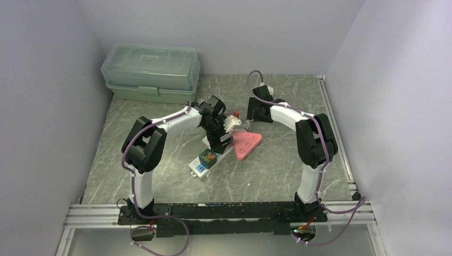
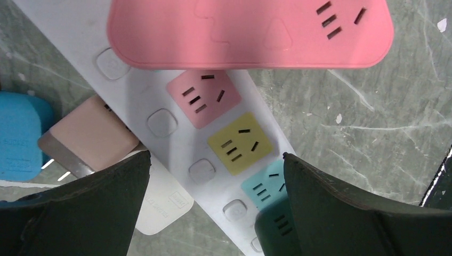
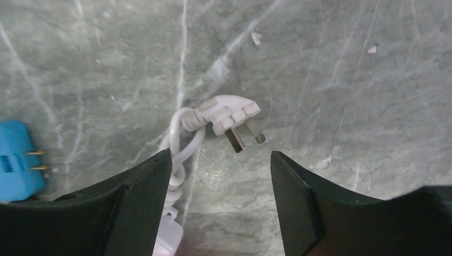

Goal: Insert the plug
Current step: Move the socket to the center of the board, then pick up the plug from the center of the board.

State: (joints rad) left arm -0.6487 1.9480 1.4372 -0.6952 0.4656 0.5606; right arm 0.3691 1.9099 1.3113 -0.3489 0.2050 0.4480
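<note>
Right pincer (image 3: 221,154) is seen with its jaws standing fairly wide apart, and nothing is held between them. Straight ahead of it, at 12 o'clock in the right wrist view and just beyond the fingertips, the white plastic plug (image 3: 226,114) is lying on the grey marbled table (image 3: 346,80), touched by neither finger. Its body is laid roughly from 9 to 3 o'clock, so along the line on which the jaws close. The thin white cable (image 3: 178,141) goes out at the 9 o'clock end and is curled down toward 7 o'clock. Two flat metal pins are pointed toward 5 o'clock, back at the pincer; a third pin cannot be made out. A blue plastic adapter (image 3: 16,160) is found at 9 o'clock, well apart.

Left pincer (image 2: 216,156) is opened wide and empty, and it hangs over the long white power strip (image 2: 154,90), whose pink, yellow and teal sockets are lined from 11 to 5 o'clock beneath it. A large pink rounded socket block (image 2: 250,32) is seen at 12 o'clock; whether it lies upon the strip or beside it cannot be told.

The plug is judged to be the right arm's to take, as the nearer one. A turn of the wrist is probably needed first, so that the body is gripped across its narrow sides and the pins are left free.
</note>
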